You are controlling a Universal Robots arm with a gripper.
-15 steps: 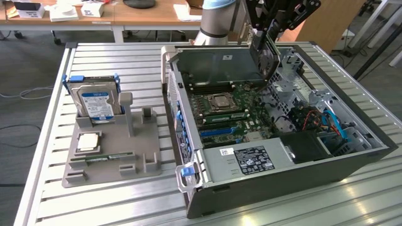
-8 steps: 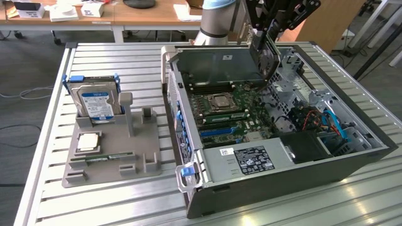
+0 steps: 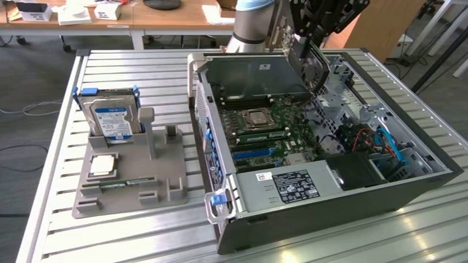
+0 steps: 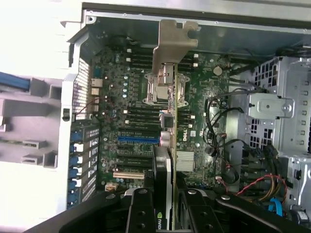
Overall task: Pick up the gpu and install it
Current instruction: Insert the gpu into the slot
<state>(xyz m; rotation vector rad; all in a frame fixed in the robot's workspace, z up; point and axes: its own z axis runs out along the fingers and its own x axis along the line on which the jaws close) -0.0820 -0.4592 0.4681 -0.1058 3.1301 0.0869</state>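
Observation:
The gpu (image 3: 306, 55) hangs above the open computer case (image 3: 409, 186), over its far side, with my gripper (image 3: 321, 19) shut on it from above. In the wrist view the gpu (image 4: 171, 145) is seen edge-on, its pale metal bracket (image 4: 174, 43) at the far end. Black fingers (image 4: 141, 211) press on both of its sides, so my gripper (image 4: 167, 199) is shut on the card. Below it lies the green motherboard (image 4: 121, 97) with the processor socket (image 3: 257, 118) and a blue slot (image 4: 138, 139). The card is clear of the board.
On the slatted metal table (image 3: 329, 241), a grey fixture (image 3: 164, 170) at the exterior view's left holds a silver hard drive (image 3: 113, 118), a processor (image 3: 102, 164) and a memory stick (image 3: 120, 183). The case holds a power supply (image 3: 289, 186), cables (image 4: 252, 187) and drive cages (image 4: 272, 107).

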